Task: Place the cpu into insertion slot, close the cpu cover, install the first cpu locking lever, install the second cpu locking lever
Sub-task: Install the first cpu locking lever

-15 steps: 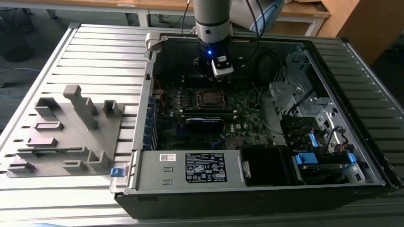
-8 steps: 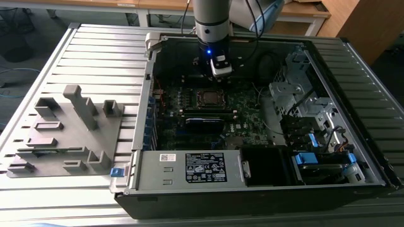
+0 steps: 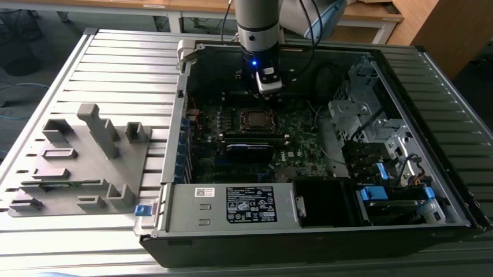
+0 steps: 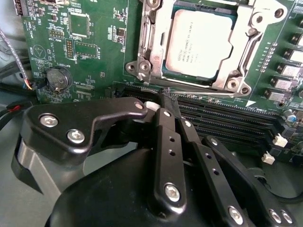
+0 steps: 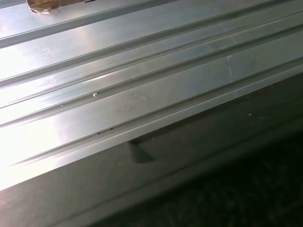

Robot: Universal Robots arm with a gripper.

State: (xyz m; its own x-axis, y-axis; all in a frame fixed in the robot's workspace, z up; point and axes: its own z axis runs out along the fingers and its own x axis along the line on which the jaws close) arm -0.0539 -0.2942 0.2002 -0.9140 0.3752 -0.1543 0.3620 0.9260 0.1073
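The cpu (image 4: 201, 42) lies flat in the insertion slot (image 3: 254, 119) on the green motherboard, its silver-beige face up. The cpu cover (image 4: 236, 78), a silvery frame, rests down around the chip with the face showing through its window. Thin metal lever rods (image 4: 143, 42) run along the frame's edges. My gripper (image 4: 166, 101) hangs just beside the socket, over the long memory slots; its black fingers (image 4: 163, 142) are shut together with nothing between them. In the exterior view the gripper (image 3: 266, 88) is inside the open computer case, just behind the socket.
Black memory slots (image 4: 227, 123) run beside the socket, and a coin battery (image 4: 57, 78) sits on the board. A power supply (image 3: 231, 205) and drive cage (image 3: 362, 115) crowd the case. A grey fixture rack (image 3: 77, 161) stands on the slatted table (image 5: 118, 56).
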